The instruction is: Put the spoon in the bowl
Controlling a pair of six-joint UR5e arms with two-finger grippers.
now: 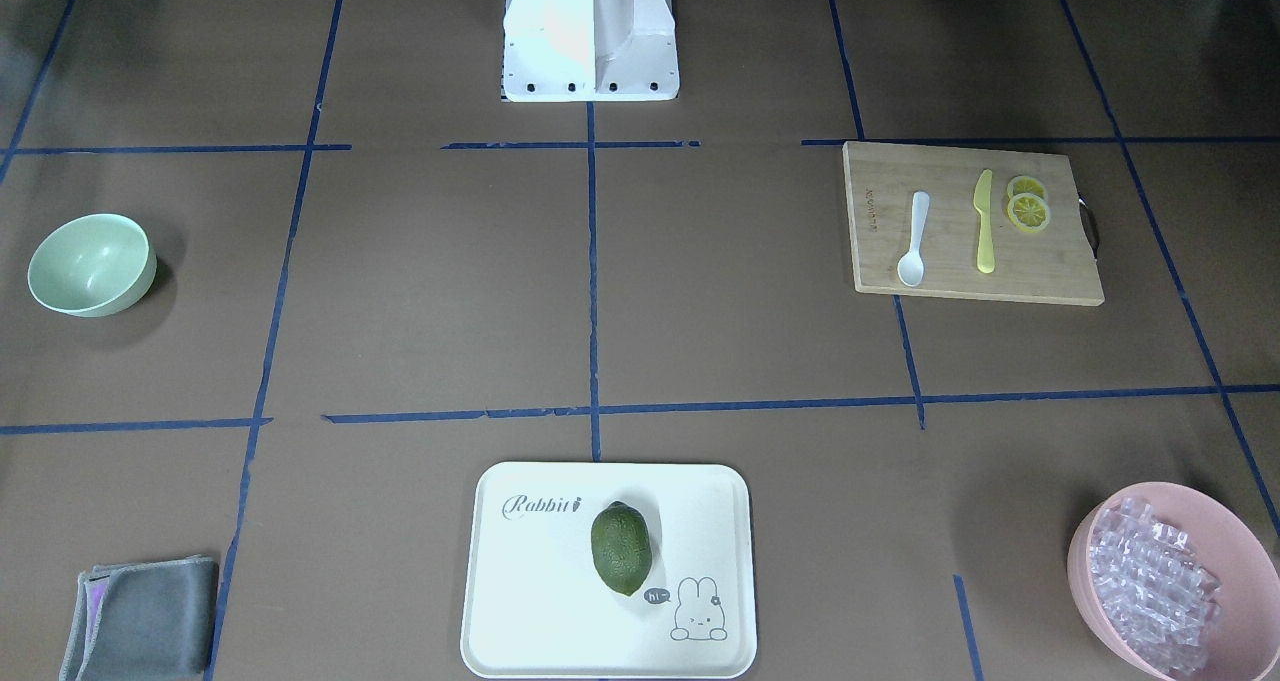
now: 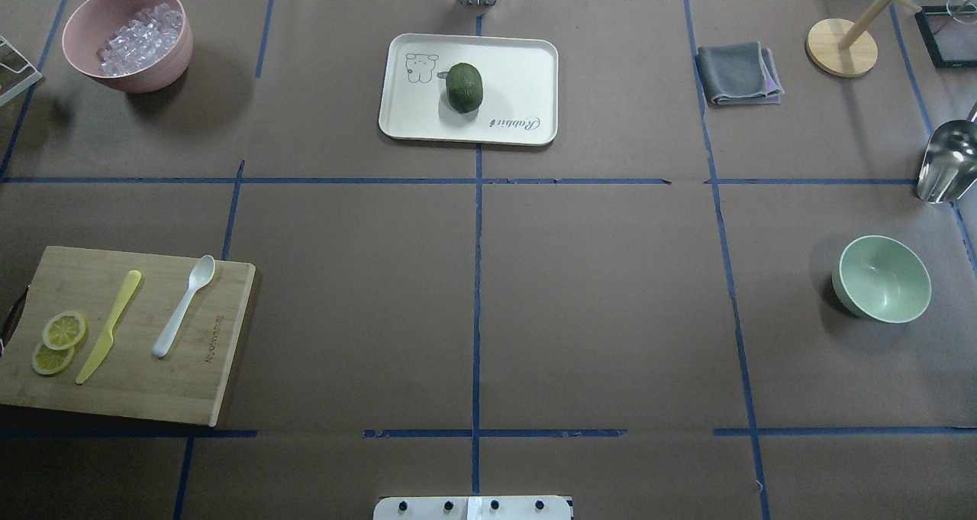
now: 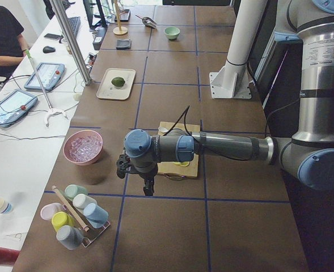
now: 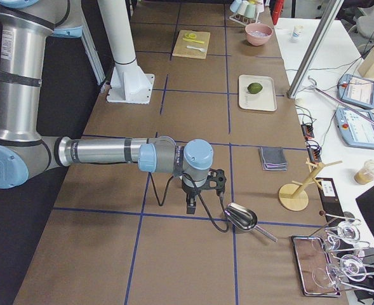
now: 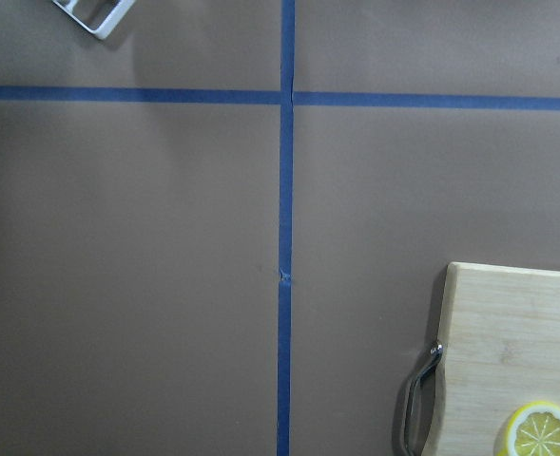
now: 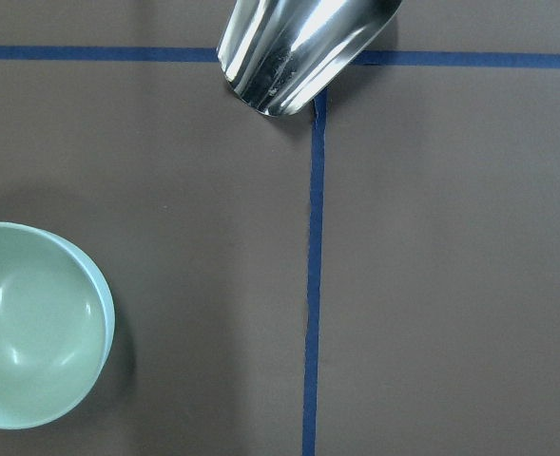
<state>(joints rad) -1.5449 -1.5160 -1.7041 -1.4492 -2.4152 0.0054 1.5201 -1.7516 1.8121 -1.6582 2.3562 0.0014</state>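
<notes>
The white plastic spoon lies on a wooden cutting board, bowl end toward the operators' side; the overhead view shows it too. The mint-green bowl stands upright and empty at the table's other end, also in the overhead view and the right wrist view. My left gripper hangs over the table near the board's end. My right gripper hangs near a metal scoop. Both show only in side views, so I cannot tell if they are open or shut.
A yellow knife and lemon slices lie on the board beside the spoon. A pink bowl of clear cubes, a white tray with a green fruit, a grey cloth and a metal scoop stand around the table.
</notes>
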